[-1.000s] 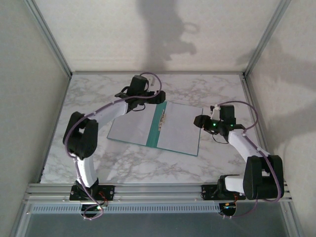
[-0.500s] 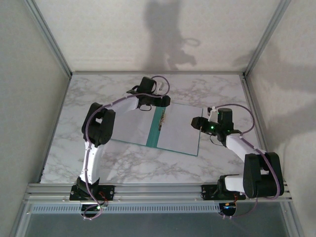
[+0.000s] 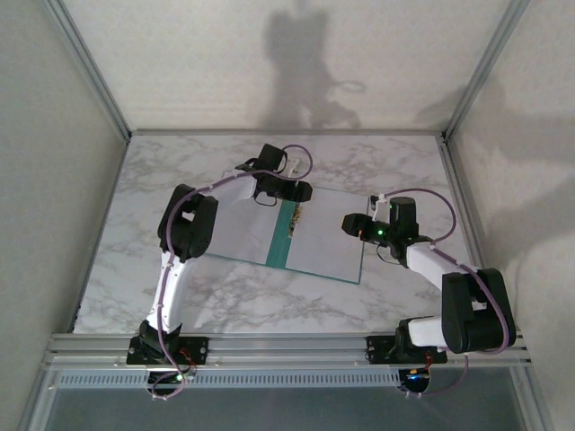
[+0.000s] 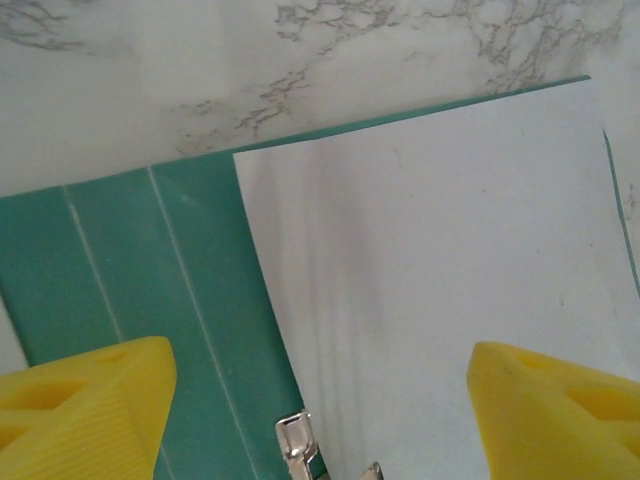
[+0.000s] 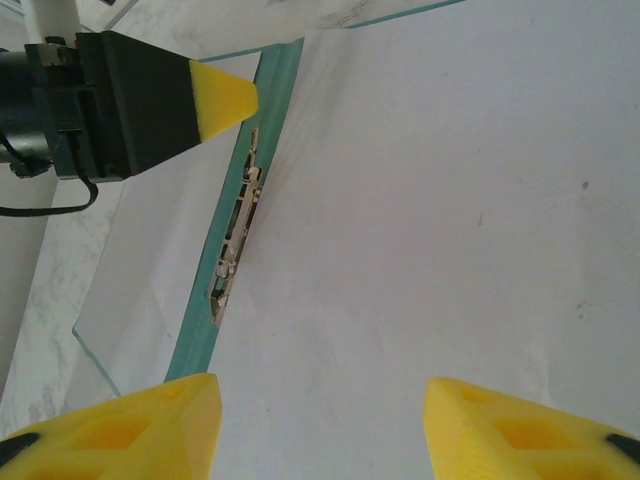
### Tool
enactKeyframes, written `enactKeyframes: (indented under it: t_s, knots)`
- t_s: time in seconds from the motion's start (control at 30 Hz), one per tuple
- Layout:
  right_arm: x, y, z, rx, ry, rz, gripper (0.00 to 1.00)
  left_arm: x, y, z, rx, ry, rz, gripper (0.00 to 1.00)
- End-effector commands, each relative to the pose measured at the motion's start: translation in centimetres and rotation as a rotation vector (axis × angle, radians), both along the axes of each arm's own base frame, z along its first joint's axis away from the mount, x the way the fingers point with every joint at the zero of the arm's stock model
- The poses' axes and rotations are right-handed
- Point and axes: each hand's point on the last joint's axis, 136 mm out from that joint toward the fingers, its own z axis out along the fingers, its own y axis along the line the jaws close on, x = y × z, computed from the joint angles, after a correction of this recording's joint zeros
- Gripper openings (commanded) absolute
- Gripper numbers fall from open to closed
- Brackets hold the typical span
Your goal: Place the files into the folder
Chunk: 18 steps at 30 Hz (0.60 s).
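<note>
While left gripper (image 4: 320,352) and right gripper (image 5: 320,385) hang spread, empty: pin paper sheet (image 4: 440,250) flat on teal folder (image 4: 120,260), then press fastener (image 5: 235,250)

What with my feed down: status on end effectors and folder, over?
Left end effector open, empty, over folder. Right end effector open, empty, over files. These lie flat on open leaves. No obstructions.

A: What colour is the folder (image 4: 110,270)?
B: Teal-green, with thin paler lines running beside its fold. The sheets (image 4: 430,270) are plain white, no print on them.
A: And the worktop (image 4: 300,60)?
B: White marble with grey veins.
A: The fingers (image 4: 85,400)?
B: Bright yellow, finely ribbed, on both pairs. The arms (image 3: 166,301) are white with black joints.
A: The clip (image 5: 235,250) by the fold?
B: Silvery metal.
</note>
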Motion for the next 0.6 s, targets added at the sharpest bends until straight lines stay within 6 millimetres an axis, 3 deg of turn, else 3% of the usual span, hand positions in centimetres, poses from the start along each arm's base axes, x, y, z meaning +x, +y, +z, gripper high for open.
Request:
enactKeyframes:
  t_s: [0.0, 0.57]
  knots:
    - [-0.4, 0.6, -0.4, 0.001, -0.007, 0.035, 0.57, -0.3, -0.5, -0.4, -0.017, 0.017, -0.057, 0.76]
    - [-0.3, 0.8, -0.9, -0.006, 0.005, 0.048, 0.57, -1.4, -1.7, -0.1, -0.059, 0.033, -0.143, 0.76]
